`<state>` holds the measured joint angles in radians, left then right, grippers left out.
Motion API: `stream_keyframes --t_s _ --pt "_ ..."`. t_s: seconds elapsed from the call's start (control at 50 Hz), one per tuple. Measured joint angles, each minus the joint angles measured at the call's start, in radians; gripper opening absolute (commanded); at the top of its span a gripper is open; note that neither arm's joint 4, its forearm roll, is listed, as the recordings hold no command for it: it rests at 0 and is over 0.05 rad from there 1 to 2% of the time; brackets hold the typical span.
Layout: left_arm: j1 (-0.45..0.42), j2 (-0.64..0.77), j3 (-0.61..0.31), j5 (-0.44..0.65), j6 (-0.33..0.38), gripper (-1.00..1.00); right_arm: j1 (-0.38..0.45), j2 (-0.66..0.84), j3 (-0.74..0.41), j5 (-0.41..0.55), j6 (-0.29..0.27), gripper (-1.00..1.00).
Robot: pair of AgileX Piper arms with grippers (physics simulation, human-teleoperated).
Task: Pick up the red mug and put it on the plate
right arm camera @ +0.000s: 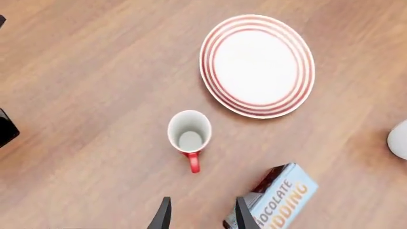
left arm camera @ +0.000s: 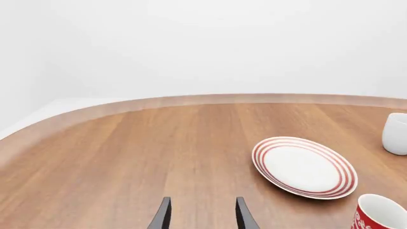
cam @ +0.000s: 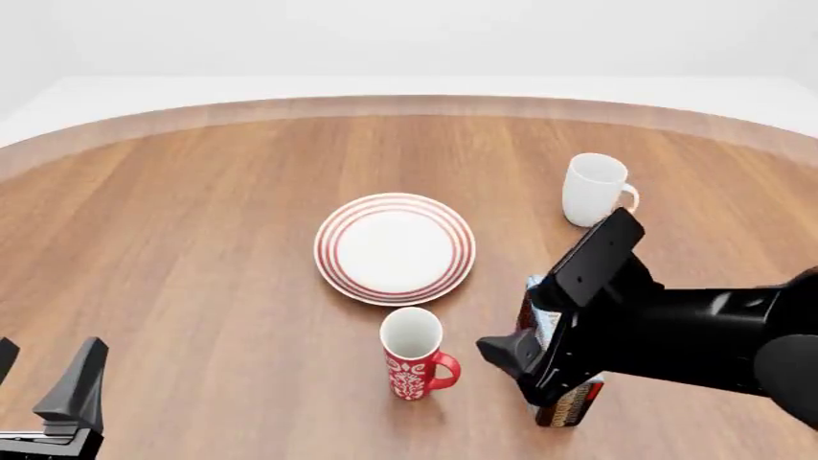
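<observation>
The red mug (cam: pixel 413 356) stands upright on the table just in front of the plate (cam: pixel 395 247), its handle toward the right. It also shows in the right wrist view (right arm camera: pixel 189 136) and at the edge of the left wrist view (left arm camera: pixel 380 215). The plate (right arm camera: pixel 258 66) is empty and also shows in the left wrist view (left arm camera: pixel 304 167). My right gripper (right arm camera: pixel 202 217) is open and empty, held above the table to the right of the mug, on its handle side (cam: pixel 501 355). My left gripper (left arm camera: pixel 202 217) is open and empty at the near left (cam: pixel 45 376), far from the mug.
A plain white mug (cam: pixel 596 190) stands at the back right of the plate. A chocolate pudding box (right arm camera: pixel 279 200) lies under my right arm, right of the red mug (cam: pixel 569 404). The round wooden table's far edge (cam: pixel 409 103) curves behind.
</observation>
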<state>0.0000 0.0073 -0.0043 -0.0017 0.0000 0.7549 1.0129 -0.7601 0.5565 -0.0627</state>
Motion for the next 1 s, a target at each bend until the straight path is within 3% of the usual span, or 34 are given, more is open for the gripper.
stream_keyframes --t_s 1.0 --pt "0.0 0.0 0.0 0.0 0.0 1.0 0.01 0.217 0.107 -0.238 0.016 1.0"
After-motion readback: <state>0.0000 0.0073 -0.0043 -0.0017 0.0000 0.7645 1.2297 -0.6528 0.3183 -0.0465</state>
